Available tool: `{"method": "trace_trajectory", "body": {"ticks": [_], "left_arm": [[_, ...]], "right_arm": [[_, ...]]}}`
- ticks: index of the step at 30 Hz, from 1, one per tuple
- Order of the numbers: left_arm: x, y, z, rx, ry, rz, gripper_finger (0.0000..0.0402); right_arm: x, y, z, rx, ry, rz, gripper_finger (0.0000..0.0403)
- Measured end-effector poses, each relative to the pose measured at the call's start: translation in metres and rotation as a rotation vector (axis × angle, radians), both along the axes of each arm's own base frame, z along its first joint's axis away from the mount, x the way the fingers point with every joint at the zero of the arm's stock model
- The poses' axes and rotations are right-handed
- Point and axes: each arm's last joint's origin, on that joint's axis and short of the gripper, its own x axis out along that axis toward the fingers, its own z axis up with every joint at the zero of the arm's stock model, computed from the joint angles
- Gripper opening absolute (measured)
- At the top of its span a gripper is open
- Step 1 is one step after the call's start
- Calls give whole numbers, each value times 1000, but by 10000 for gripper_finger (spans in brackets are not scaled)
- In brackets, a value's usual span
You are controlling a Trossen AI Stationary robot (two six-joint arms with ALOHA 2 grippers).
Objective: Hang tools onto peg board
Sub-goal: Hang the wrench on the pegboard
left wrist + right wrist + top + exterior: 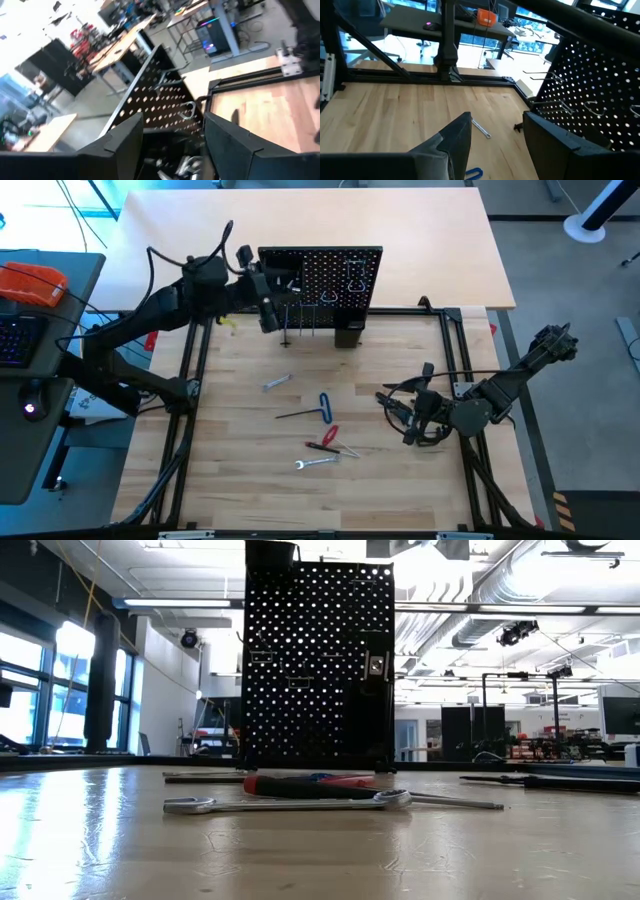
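Observation:
The peg board (320, 280) stands upright at the table's far middle, with several wire hooks on its front (300, 310). My left gripper (270, 310) is raised at the board's left front. It is open (172, 130), with a silver tool (184, 165) showing low between its spread fingers. On the table lie a silver wrench (277, 382), a blue-handled T hex key (318, 408), a red-handled screwdriver (325, 438) and another wrench (317, 463). My right gripper (410, 420) hovers open (495, 150) at the right, holding nothing.
Black frame rails (190, 380) run along the table's left and right sides and behind the board. A side desk with a keyboard and an orange object (30, 285) stands at the left. Bare wood (240, 480) stretches along the near left.

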Motion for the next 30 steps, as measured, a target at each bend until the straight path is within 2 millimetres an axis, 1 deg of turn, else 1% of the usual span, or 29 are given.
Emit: {"method": "trace_trajectory", "body": {"ticks": [6,14,17,21,30], "left_arm": [[1,-27,3,52,17,-62,202],[6,-68,-1,38,35,-172,202],[7,-80,-2,56,43,-183,202],[6,-89,-2,89,54,-160,202],[5,-98,-2,92,51,-176,202]], "right_arm": [[-1,-1,-2,-5,15,-6,174],[-1,-1,-5,-22,38,-5,174],[0,0,-6,-29,47,-4,174],[1,1,-7,-34,53,-3,174],[1,1,-7,-17,46,-7,174]]}}
